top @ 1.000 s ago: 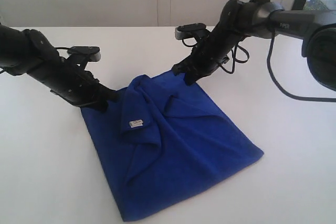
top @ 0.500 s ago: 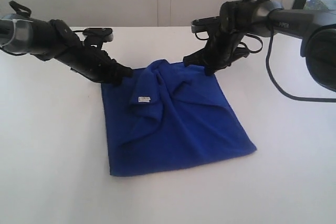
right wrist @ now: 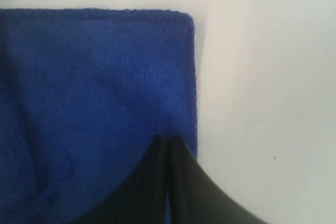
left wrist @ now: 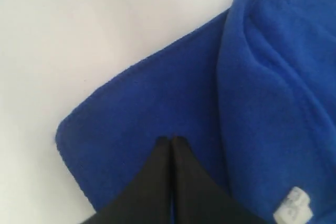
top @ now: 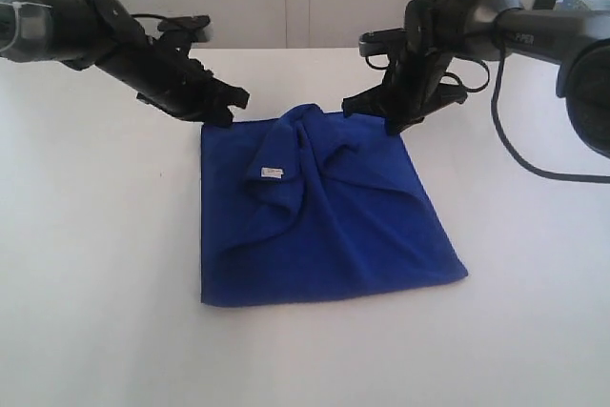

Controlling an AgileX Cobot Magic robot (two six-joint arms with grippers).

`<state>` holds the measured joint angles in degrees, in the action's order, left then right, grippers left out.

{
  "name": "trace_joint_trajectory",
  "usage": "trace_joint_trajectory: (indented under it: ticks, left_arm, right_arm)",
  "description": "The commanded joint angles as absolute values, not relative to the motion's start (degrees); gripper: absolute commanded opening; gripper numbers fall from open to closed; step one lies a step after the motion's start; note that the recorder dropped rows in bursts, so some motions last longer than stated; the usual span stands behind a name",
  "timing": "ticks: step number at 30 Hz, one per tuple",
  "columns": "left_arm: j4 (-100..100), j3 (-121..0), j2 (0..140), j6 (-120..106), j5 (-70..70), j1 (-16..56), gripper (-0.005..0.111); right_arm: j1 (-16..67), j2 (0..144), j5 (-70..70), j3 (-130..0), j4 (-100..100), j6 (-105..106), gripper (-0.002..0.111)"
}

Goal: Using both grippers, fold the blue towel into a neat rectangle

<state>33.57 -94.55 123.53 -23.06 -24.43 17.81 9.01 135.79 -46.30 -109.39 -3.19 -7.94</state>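
The white desk (top: 95,264) carries everything, and the towel (top: 362,235) lies on its middle as a rough blue square, already doubled over, its near edge fairly straight. The two black arms reach in from either side, the left arm (top: 114,40) low and slanting, the right arm (top: 477,21) bent down from above. They meet the cloth at its two far corners, probably so that one edge can be handled evenly from both ends. The left tool (top: 232,107) sits at the far left corner and the right tool (top: 393,121) at the far right one. The exterior view cannot show how their jaws stand, since the tips are dark against dark cloth. The wrist views settle it: each tool is clenched, jaws pressed together with the tips over flat cloth just inside a corner. No fabric is visibly gathered between them, so I cannot say either one holds the towel. The exterior and left wrist views show the bunched ridge (top: 310,140) running down from the far edge between the tools, which I judge needs smoothing before the rectangle is neat. The small white label (top: 272,173) lies beside that ridge and also shows at the edge of the left wrist view.
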Motion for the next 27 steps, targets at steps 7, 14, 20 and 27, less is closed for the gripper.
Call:
trace_joint_trajectory:
  ticks: [7, 14, 20, 27]
  left_arm:
    - [29.9, -89.7, 110.8, -18.8, -40.3, 14.0, 0.000]
    - [29.7, -71.0, 95.9, -17.2, -37.6, 14.8, 0.000]
    - [30.4, -59.3, 88.0, -17.9, -33.0, 21.3, 0.000]
    - [33.4, -56.3, 91.2, -17.9, -25.4, 30.7, 0.000]
  right_arm:
    - [8.5, 121.9, -53.7, -101.8, -2.4, -3.0, 0.000]
    - [8.6, 106.2, -45.8, -79.1, -0.3, -2.9, 0.000]
    - [9.9, 96.6, -41.4, -65.1, 1.4, -2.9, 0.000]
    - [12.8, 94.7, -35.5, -54.3, 1.8, -3.2, 0.000]
